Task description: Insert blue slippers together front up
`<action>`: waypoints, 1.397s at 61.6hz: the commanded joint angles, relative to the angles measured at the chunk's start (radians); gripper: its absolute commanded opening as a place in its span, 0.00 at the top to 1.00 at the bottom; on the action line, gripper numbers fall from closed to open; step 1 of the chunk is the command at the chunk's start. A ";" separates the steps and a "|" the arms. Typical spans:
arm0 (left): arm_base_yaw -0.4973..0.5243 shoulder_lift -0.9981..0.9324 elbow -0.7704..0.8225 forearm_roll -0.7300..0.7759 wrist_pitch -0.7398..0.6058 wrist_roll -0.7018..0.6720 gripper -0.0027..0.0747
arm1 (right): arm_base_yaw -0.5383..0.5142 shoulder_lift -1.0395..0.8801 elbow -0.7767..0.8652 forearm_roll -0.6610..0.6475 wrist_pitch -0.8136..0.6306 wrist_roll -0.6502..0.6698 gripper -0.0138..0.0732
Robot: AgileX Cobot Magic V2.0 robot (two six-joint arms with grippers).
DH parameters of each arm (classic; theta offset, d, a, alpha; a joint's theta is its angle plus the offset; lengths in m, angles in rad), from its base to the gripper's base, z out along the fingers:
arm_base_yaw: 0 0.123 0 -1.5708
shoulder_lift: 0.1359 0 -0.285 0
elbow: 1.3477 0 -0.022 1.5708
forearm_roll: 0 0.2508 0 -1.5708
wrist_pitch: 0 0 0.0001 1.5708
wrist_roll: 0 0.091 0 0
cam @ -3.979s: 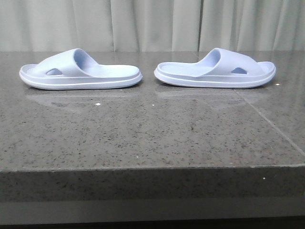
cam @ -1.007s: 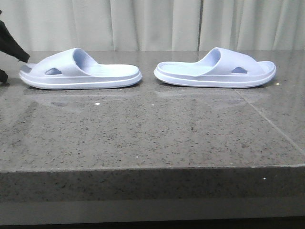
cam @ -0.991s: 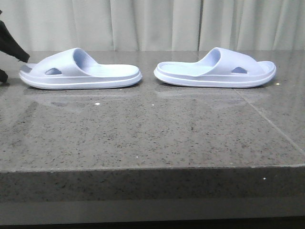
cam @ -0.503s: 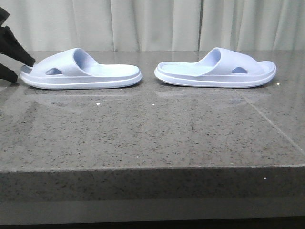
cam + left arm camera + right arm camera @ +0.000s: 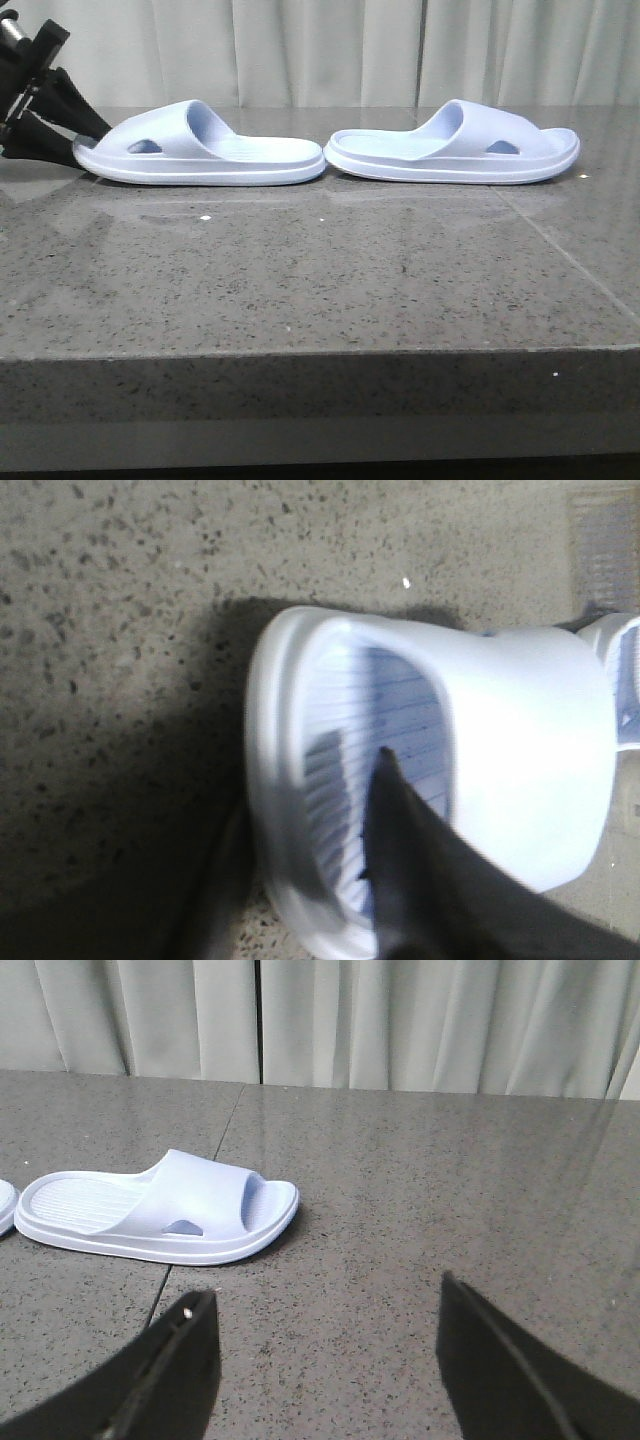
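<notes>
Two blue slippers lie on their soles in a line on the stone table, heels almost touching. The left slipper (image 5: pixel 205 152) points its open toe left, the right slipper (image 5: pixel 455 148) points right. My left gripper (image 5: pixel 93 142) is at the left slipper's toe (image 5: pixel 300 780). One finger lies on the ribbed insole inside the toe opening and the other is outside the sole, so it is shut on the sole's front edge. My right gripper (image 5: pixel 325 1310) does not show in the front view. It hangs open over bare table, well short of the right slipper (image 5: pixel 160 1210).
The table's front edge (image 5: pixel 320 350) runs across the near side. A seam (image 5: pixel 560 250) crosses the stone on the right. Grey curtains (image 5: pixel 320 50) hang behind the table. The left slipper's heel (image 5: pixel 4 1205) shows at the edge of the right wrist view.
My left gripper has come in from the left onto the left slipper's toe. That slipper has slid right until its heel nearly meets the other's. The right slipper has not moved.
</notes>
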 commanded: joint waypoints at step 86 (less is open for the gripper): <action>0.055 -0.070 -0.017 0.037 0.064 -0.063 0.99 | -0.020 0.924 -0.585 0.173 0.078 0.014 0.42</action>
